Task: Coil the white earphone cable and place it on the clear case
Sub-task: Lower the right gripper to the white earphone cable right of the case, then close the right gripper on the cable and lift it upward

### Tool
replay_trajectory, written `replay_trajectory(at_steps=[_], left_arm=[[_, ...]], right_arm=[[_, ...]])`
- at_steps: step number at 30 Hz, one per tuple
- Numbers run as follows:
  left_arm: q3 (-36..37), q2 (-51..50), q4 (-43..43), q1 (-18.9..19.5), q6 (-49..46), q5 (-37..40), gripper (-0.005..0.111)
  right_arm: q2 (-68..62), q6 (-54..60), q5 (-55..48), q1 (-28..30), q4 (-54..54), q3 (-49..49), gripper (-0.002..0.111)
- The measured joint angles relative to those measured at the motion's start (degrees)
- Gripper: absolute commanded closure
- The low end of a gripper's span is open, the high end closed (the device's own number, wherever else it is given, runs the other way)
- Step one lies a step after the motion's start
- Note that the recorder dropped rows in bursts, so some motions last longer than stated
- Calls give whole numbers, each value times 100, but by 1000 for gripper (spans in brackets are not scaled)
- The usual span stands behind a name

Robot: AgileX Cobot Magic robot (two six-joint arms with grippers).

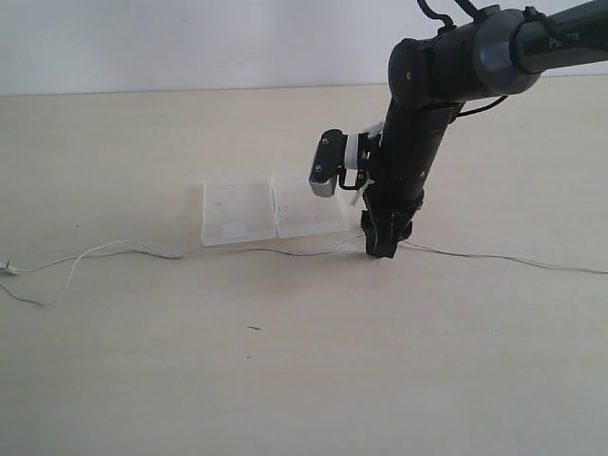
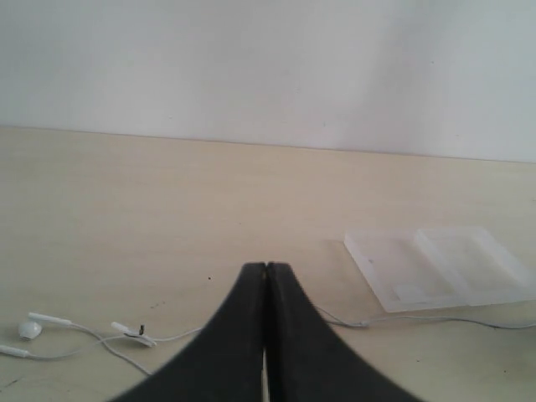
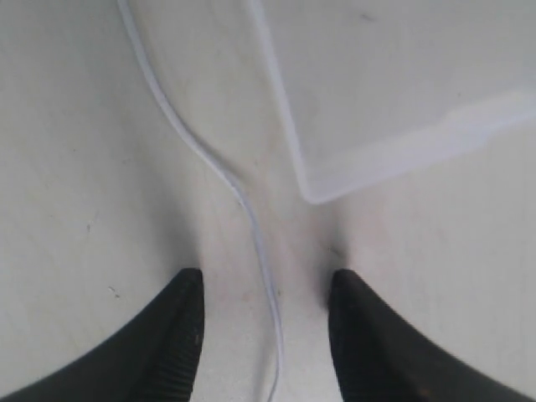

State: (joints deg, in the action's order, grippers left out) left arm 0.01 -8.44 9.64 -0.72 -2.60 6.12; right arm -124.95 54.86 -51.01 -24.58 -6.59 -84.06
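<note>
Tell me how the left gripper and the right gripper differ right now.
The left gripper has its jaws pressed together; the right gripper has them apart. The left gripper has nothing between its jaws, while the right gripper straddles the cable beside a corner of the case. Both are black and tapered.

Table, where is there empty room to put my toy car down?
Biggest bare patch: the table nearest the camera, in front of the white earphone cable. More bare table lies between the clear case and the wall. Crowded in the middle: the cable runs along the case's front edge, and the right claw is down over the cable there.
</note>
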Motion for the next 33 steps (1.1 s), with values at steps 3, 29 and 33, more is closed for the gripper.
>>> replay_trajectory(at_steps=[3,29,33], left_arm=[[0,0,0,0,0,0,107],[0,0,0,0,0,0,107],[0,0,0,0,0,0,107]], right_arm=[[0,0,0,0,-11,0,64],[-62,-41,138,-202,-2,-21,64],[-62,-73,126,-202,49,-21,69]])
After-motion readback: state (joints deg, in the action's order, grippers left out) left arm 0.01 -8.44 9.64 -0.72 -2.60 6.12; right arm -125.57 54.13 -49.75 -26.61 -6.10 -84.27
